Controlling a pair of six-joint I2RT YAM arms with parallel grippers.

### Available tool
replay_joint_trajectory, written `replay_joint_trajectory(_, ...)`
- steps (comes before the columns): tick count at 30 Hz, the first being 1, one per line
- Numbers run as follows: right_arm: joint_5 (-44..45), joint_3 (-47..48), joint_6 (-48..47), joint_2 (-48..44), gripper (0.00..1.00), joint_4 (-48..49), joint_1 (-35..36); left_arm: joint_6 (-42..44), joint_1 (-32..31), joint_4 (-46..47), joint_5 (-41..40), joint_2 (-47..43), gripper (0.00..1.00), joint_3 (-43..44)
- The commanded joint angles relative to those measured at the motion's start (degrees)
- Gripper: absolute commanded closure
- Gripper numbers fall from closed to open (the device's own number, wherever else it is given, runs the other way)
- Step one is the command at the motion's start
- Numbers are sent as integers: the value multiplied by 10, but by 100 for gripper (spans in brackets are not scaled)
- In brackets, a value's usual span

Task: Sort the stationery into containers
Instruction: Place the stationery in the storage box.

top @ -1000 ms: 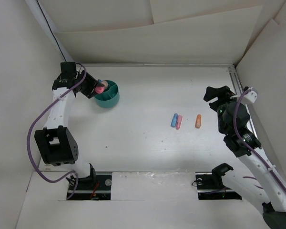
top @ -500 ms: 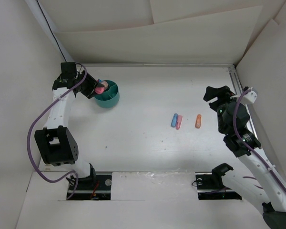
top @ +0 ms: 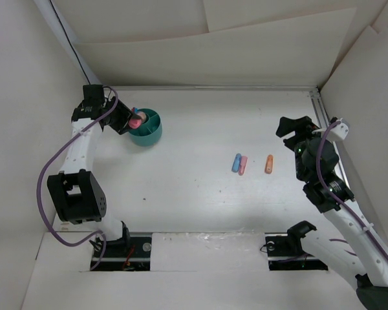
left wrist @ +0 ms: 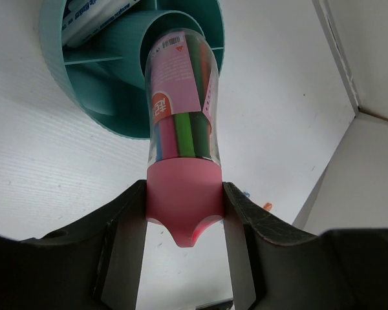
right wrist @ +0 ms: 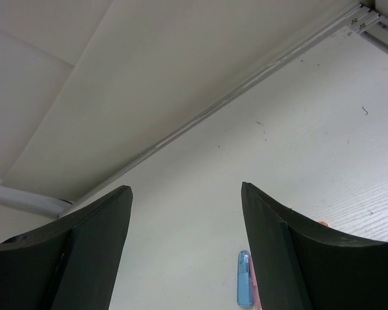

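Note:
My left gripper (top: 130, 120) is shut on a clear tube with a pink cap (left wrist: 181, 129), packed with coloured sticks. Its far end sits over the central compartment of the round teal cup (top: 146, 127), which fills the top of the left wrist view (left wrist: 97, 84). White pens (left wrist: 94, 19) lie in an outer compartment. On the table lie a blue piece (top: 236, 162), a pink piece (top: 243, 165) touching it, and an orange piece (top: 269, 164). My right gripper (top: 292, 131) is open and empty, above and to the right of them; the blue piece shows in its view (right wrist: 243, 287).
White walls enclose the table on the left, back and right. A metal rail (top: 323, 116) runs along the right edge by my right arm. The arm bases and cables sit at the near edge.

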Motion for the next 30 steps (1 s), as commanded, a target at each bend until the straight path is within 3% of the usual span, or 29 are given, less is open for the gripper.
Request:
replay_joint_trajectory(1,-8,1,-7,-3,26,25,-4,10,0,8,1,-6,63,16)
replay_joint_trajectory(12,-8,1,-7,-8,26,25,-4,-1,0,13,11,10,58,57)
replay_joint_trajectory(17,-8,1,-7,-8,26,25,-4,-1,0,8,11,10,50,63)
replay_joint_trajectory(30,-13,1,-7,-8,26,25,-4,4,0,21,-6,-7,49,88)
